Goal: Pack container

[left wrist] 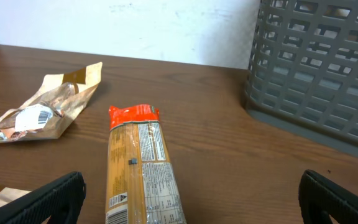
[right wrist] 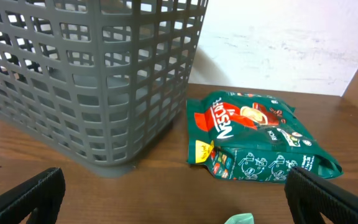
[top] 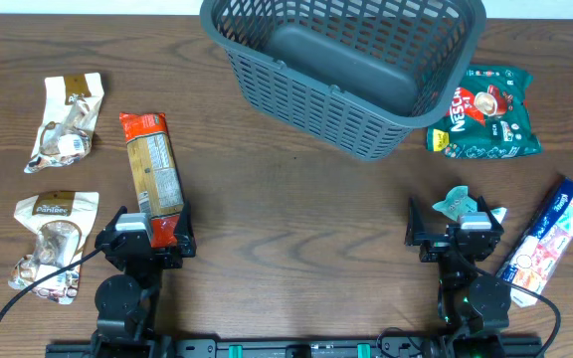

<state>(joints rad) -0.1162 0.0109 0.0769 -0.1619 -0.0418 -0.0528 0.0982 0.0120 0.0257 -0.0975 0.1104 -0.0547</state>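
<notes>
Container (top: 316,99) stands empty at far centre of the table (top: 286,219). Left gripper (top: 150,224) and right gripper (top: 456,227) both have fingers spread wide, holding nothing. Recommended: left gripper straddles the spaghetti packet (top: 152,169) mid-length and closes across its narrow width before lifting.

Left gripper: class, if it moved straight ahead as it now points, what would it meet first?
No object on the table; it would pass over the pasta packet, lying lengthwise below the left gripper's open jaws, though the gripper's exact height above it is unclear.
</notes>
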